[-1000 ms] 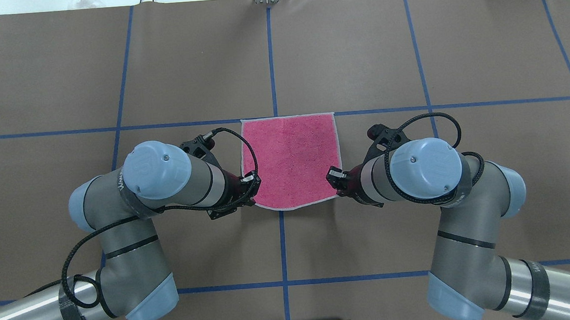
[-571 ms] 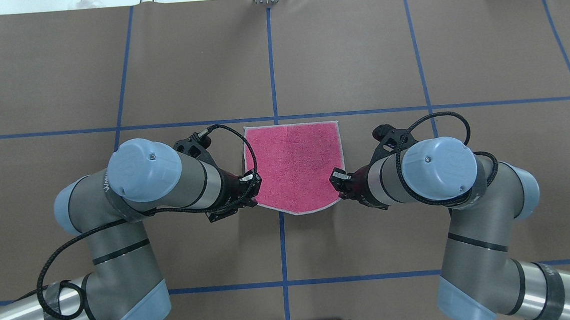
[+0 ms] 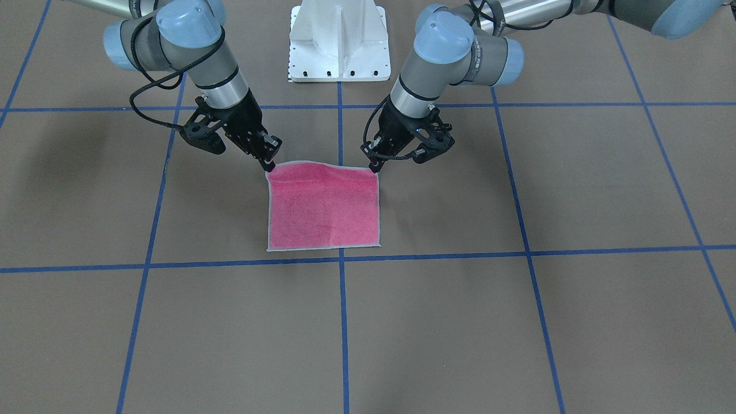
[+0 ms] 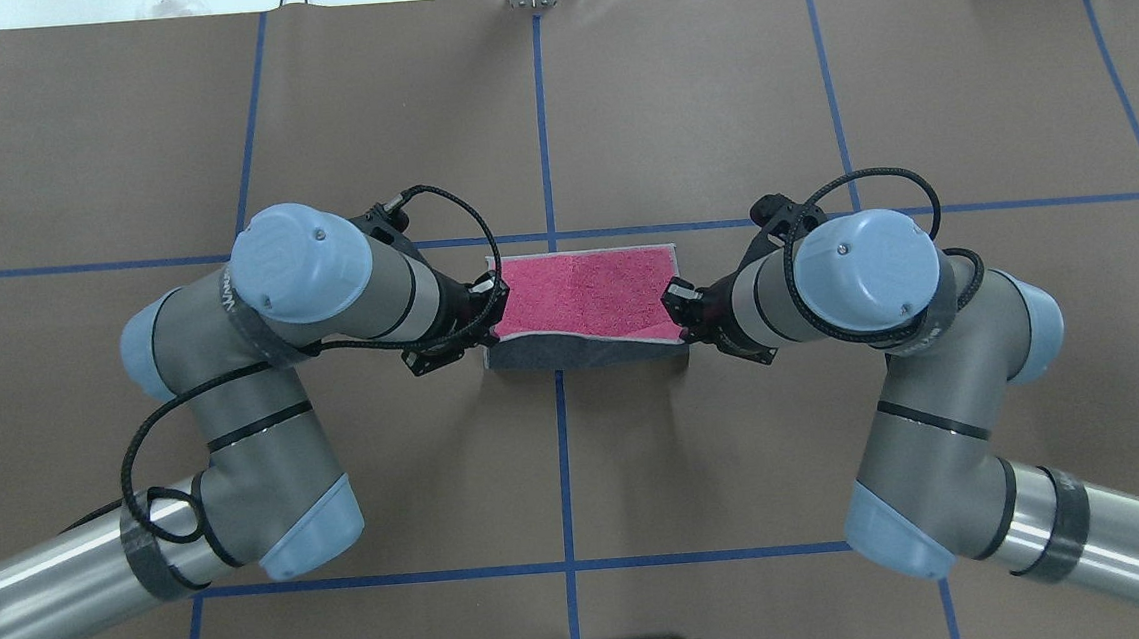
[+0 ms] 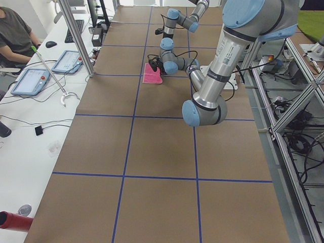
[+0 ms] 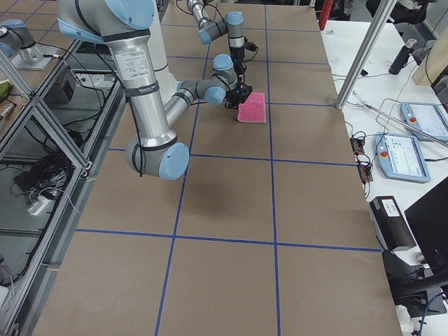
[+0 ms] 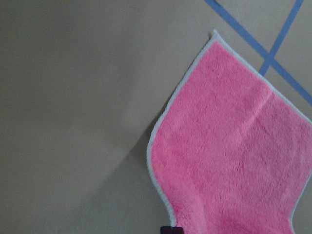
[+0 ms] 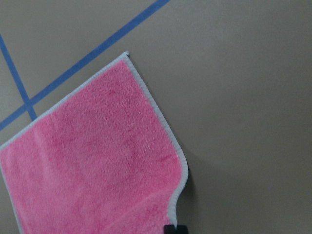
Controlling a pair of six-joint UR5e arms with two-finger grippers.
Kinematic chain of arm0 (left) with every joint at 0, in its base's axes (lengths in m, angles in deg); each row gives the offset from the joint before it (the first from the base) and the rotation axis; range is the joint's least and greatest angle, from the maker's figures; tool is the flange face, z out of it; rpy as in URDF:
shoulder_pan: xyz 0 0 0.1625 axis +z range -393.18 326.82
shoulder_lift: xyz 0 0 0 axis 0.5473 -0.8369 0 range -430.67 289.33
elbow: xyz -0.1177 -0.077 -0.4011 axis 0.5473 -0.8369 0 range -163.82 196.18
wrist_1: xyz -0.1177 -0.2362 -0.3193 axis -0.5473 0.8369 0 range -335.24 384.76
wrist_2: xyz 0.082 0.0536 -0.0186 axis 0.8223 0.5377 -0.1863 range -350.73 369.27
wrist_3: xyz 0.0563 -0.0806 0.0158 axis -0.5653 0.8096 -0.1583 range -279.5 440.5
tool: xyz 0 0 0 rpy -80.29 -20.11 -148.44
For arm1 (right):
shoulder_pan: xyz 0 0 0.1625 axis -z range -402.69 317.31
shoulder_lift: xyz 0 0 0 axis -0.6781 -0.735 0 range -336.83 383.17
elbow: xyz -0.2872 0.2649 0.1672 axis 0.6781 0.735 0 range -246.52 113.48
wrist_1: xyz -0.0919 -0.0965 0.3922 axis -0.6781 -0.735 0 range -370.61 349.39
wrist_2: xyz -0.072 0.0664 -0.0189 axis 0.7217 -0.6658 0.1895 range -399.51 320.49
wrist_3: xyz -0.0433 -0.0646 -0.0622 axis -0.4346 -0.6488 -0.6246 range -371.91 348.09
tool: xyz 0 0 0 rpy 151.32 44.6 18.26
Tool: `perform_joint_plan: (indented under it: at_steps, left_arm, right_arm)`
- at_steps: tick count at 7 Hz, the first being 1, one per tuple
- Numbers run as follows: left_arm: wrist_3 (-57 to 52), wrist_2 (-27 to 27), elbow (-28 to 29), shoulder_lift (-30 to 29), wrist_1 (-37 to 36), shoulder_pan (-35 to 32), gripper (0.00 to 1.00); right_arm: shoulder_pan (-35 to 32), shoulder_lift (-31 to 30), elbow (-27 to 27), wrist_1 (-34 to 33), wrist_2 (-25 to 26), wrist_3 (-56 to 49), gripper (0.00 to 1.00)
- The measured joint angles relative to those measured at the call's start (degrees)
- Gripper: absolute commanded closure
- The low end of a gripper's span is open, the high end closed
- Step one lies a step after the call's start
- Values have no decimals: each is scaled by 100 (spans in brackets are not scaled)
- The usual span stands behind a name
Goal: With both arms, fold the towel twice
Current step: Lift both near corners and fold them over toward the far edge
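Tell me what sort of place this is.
Probably a robotics lab: left arm and right arm hold a towel over a table gridded with blue tape, beside a desk with teach pendants and a person.

Light is bright, even and diffuse, cast from above. Soft, broad shadows are thrown on the table [image 3: 517,322] beneath the arms [image 3: 213,69]; the largest is seen at the left of the front-facing view. A narrow, soft shadow is laid beside the raised hem of the towel [image 7: 234,161] in both wrist views. Streaks of glare are noted on the silver arm tubes in the overhead view. Overhead and front-facing views are rendered sharp. Wrist views are softer, the terry pile only loosely resolved. Side views are bent by a wide lens: posts are leaned at the edges, far objects rendered small, little detail.
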Motion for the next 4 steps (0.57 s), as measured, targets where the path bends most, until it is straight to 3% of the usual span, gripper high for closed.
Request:
perform_joint_plan:
  at_steps: [4]
  left_arm:
    - [-18, -8, 937, -497, 39, -380, 100]
  right_arm:
    - [-482, 669, 1065, 23, -265, -8, 100]
